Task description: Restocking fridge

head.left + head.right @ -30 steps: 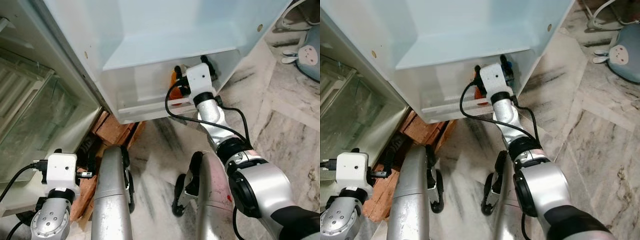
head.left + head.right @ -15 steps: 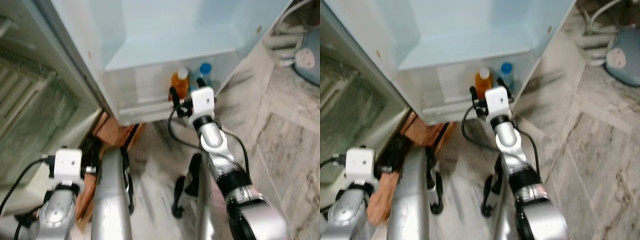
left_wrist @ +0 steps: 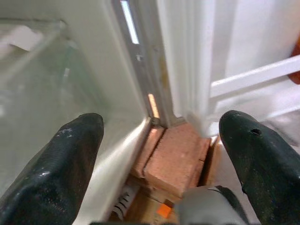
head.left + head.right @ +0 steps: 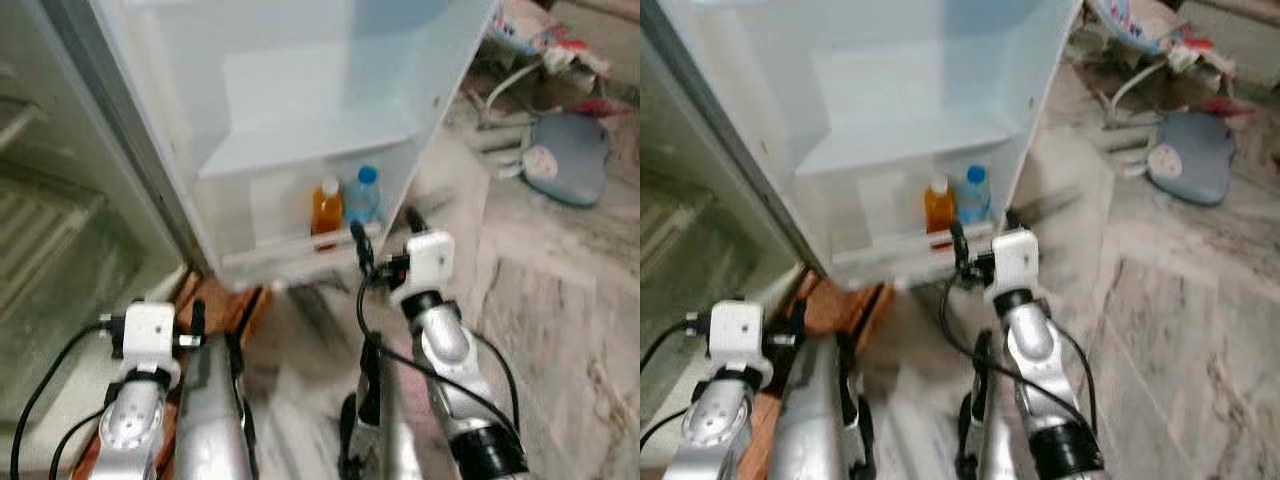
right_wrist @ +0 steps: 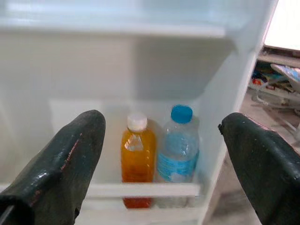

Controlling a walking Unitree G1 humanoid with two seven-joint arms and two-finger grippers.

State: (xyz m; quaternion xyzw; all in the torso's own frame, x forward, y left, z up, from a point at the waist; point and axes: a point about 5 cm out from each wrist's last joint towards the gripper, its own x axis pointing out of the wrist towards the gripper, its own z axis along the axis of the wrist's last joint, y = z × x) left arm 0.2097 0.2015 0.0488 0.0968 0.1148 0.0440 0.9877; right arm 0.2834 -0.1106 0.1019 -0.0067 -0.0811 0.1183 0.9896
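An orange juice bottle with a white cap and a blue-capped water bottle stand upright side by side in the lowest shelf of the open fridge door, behind its white rail. My right gripper hovers just outside that shelf, open and empty, pointing at the two bottles. My left gripper is low beside the fridge body, open with nothing between its fingers, facing the door hinge corner.
Reddish bricks prop up the fridge base near the left gripper. A glass-fronted drawer sits inside the fridge on the left. A grey-blue cushion and clutter lie on the marble floor at the right.
My right gripper has drawn back out of the door shelf, leaving both bottles standing there. The head view has shifted and now shows more of the door and room.
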